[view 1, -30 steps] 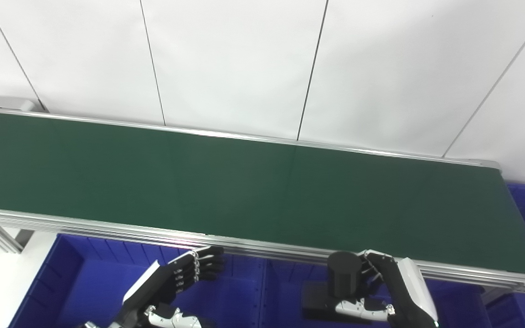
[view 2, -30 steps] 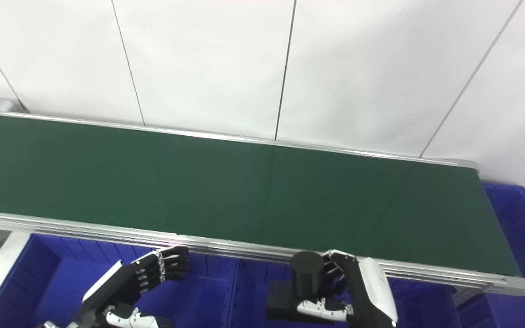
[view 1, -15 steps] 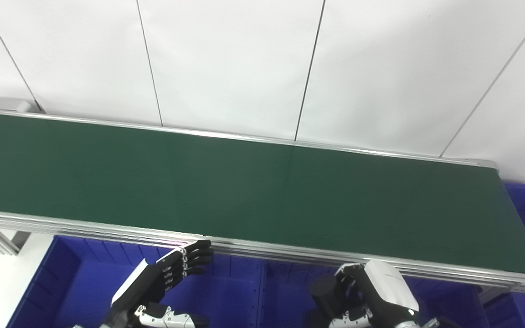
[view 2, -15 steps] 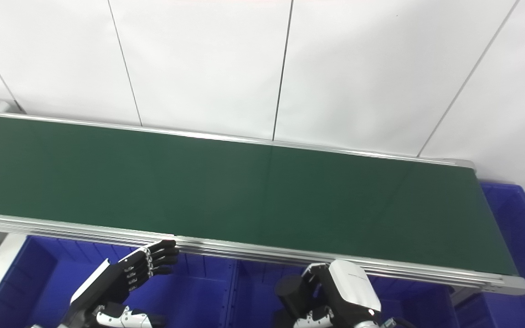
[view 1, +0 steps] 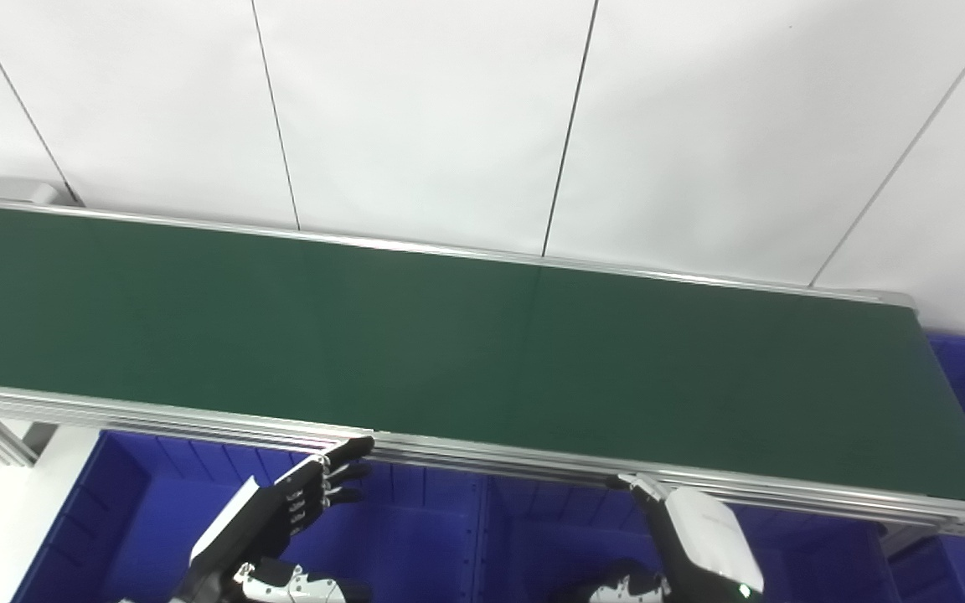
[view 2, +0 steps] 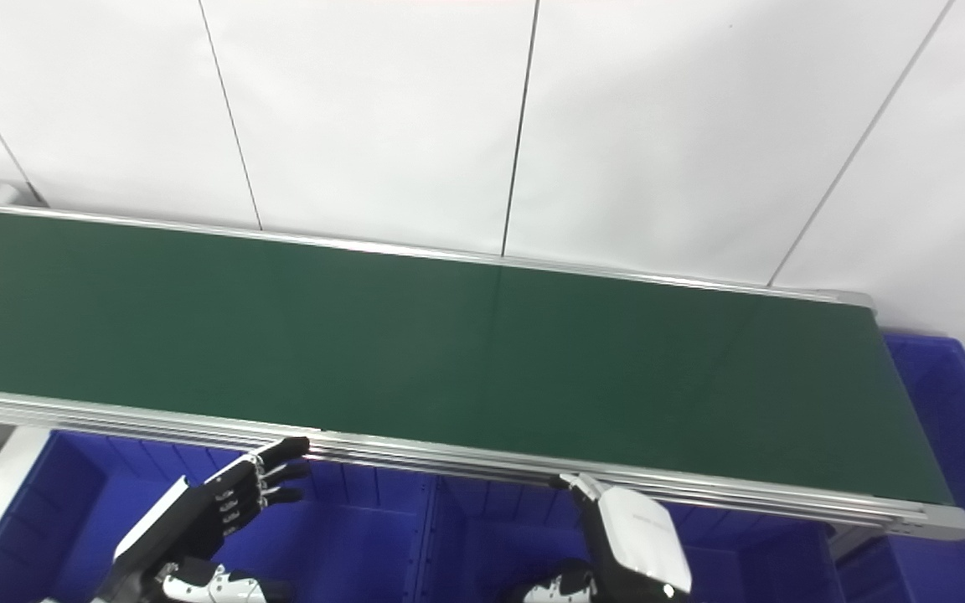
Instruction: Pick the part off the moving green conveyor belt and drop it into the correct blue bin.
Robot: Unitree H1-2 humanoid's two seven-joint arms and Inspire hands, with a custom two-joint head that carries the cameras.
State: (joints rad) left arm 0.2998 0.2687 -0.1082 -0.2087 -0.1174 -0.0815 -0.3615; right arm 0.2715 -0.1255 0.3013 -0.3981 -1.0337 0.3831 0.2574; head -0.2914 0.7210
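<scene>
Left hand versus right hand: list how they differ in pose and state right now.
The left hand shows its fingers spread apart and holds nothing; the right hand shows mostly its white back, fingers hidden. The left fingertips reach the conveyor rail; the right hand sits just below it. Both hover over blue bins.

A sorting workcell: green conveyor belt, blue bins, white panel walls
</scene>
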